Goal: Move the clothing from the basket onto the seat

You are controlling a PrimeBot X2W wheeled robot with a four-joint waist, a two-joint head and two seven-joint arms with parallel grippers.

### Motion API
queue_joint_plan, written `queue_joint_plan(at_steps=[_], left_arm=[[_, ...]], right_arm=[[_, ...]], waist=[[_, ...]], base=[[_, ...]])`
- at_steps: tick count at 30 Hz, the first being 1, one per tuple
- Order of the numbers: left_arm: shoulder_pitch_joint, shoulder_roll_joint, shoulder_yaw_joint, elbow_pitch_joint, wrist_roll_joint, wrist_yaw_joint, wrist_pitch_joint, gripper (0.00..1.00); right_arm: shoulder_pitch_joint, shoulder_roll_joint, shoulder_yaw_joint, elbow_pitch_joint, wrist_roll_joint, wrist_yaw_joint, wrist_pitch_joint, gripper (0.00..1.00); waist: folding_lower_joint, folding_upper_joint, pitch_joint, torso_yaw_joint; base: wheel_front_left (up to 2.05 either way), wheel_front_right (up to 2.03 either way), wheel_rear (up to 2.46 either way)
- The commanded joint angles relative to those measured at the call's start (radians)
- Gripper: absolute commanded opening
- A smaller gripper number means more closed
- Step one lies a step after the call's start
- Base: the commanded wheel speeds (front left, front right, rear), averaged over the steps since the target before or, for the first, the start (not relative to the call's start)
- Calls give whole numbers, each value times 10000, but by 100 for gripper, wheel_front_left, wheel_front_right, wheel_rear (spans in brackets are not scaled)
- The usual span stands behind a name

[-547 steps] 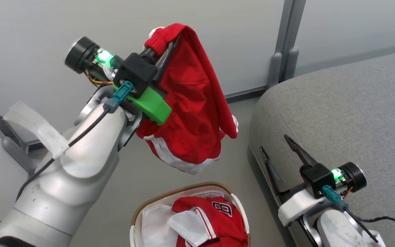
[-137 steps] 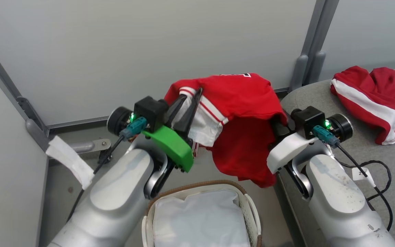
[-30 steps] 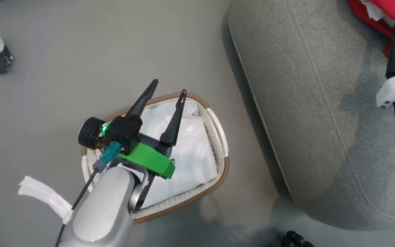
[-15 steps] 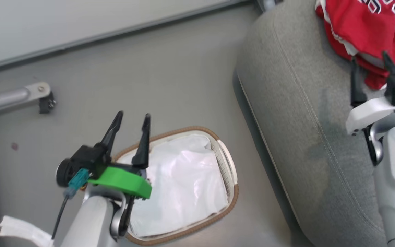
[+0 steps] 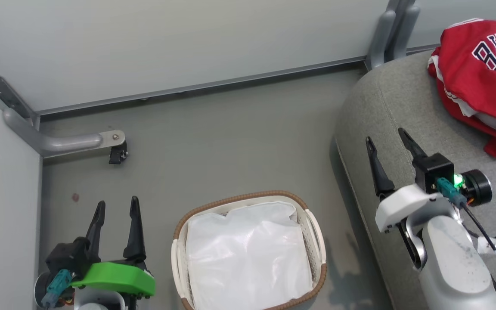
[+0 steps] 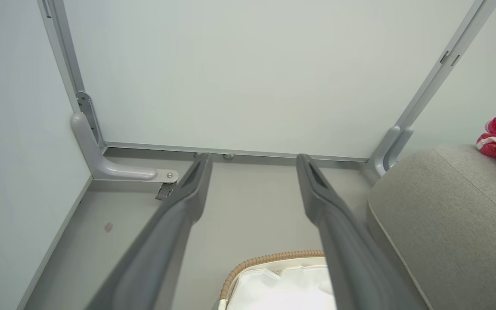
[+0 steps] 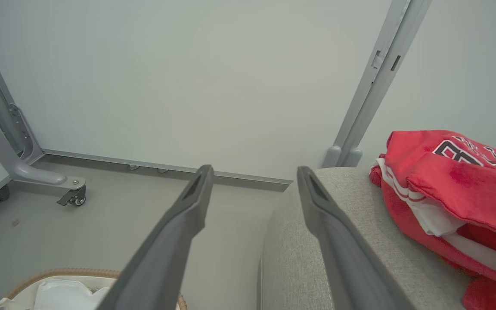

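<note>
The clothing [image 5: 482,73], a red heap with the lettered jersey uppermost, is being borne by the seat [image 5: 403,99], on the far part of that grey sofa near the wall panel [image 5: 187,38]. The right gripper [image 5: 384,134] is being held above the seat's rounded near edge, with its two dark fingers spread wide and empty. The clothing is lying beyond its fingertips and off to its right, apart from them, with bare grey fabric between. In the right wrist view the heap is being shown to the right of the right-hand finger, not touching it.

The left gripper [image 5: 117,201] is being held high over the floor [image 5: 213,142], to the left of the basket [image 5: 239,199], with its fingers likewise spread and gripping nothing. The clothing is lying well apart from it, across the basket and past the seat's edge. The basket is being kept on the floor between the two grippers, near the seat's side, and its inside is being covered by the white liner [image 5: 248,254].
</note>
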Motion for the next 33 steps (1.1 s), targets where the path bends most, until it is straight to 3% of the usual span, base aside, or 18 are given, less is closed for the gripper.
queue_joint_plan(at_steps=[1,6,14,33], left_arm=[[254,-7,69,-76,-33,49,-7,100],[727,-7,173,-225,-272,157,-7,100],[1110,-8,125,-258,-431,209,-7,100],[1062,-5,238,-152,-605,113,-7,100]], right_arm=[[354,-37,73,-113,239,-14,-20,100],[1369,-27,372,-566,1041,-14,-20,100],[2445,-24,179,-1260,1388,-14,-22,100],[2766,-22,114,-1558,1708,-14,-20,100]], waist=[[0,0,-443,420],[0,0,-668,574],[0,0,-896,579],[0,0,-1029,472]], base=[[0,0,0],[0,0,0],[0,0,0],[0,0,0]])
